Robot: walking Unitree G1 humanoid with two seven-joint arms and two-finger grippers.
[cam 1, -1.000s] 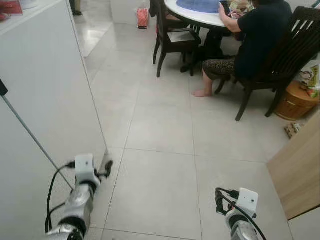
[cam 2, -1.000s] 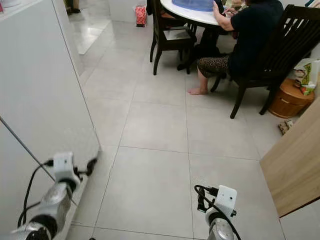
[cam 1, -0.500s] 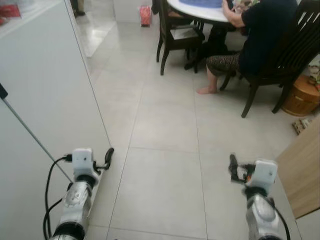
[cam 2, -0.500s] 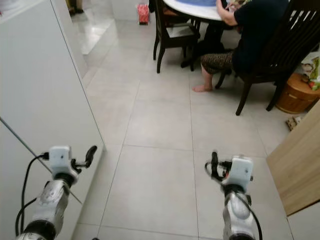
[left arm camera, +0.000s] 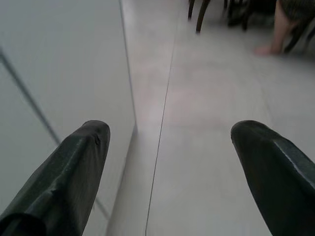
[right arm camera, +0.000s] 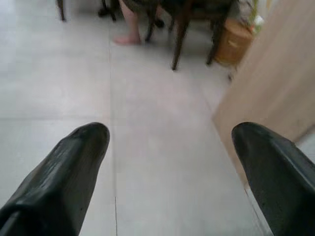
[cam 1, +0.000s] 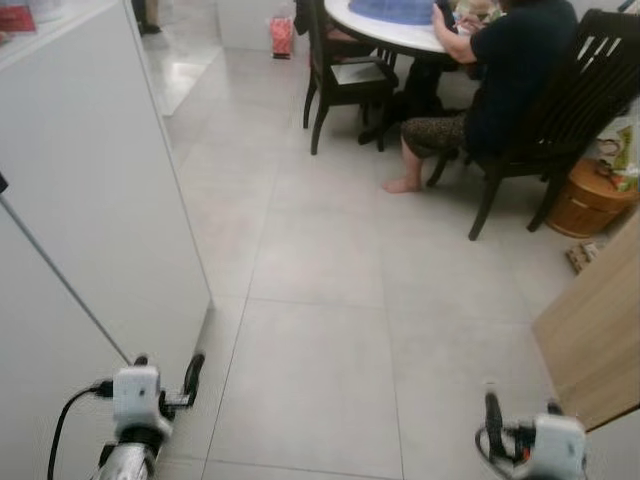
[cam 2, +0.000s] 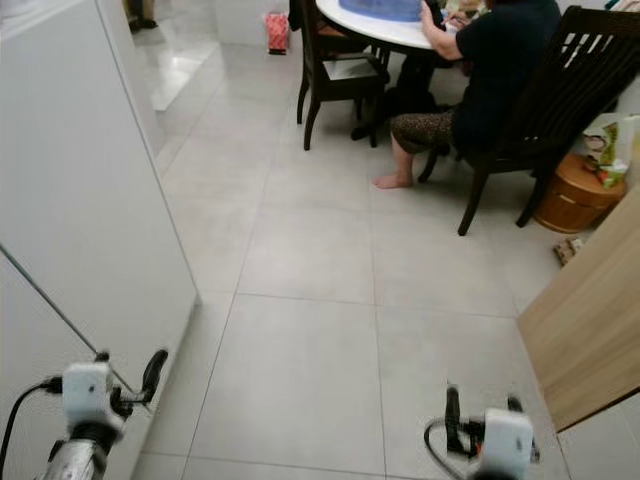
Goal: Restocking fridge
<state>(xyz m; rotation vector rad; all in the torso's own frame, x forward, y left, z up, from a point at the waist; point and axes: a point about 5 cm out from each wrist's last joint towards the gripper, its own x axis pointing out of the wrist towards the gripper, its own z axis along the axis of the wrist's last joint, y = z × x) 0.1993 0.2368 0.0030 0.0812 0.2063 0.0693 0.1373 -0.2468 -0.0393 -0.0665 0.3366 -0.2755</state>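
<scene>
1. The left gripper (left arm camera: 170, 162) hung low beside the white fridge (cam 1: 80, 200), its fingers spread and empty.
2. The right gripper (right arm camera: 170, 162) hung over the tiled floor (cam 1: 330, 340) near a wooden panel (cam 1: 600, 340), fingers likewise apart.
3. A person (cam 1: 510, 70) sat at a round table (cam 1: 390, 25) well beyond.

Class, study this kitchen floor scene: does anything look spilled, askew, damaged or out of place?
Nothing stands out. The tiled floor looks clean and dry, the white fridge panel stands straight, and a person sits at the round table.
</scene>
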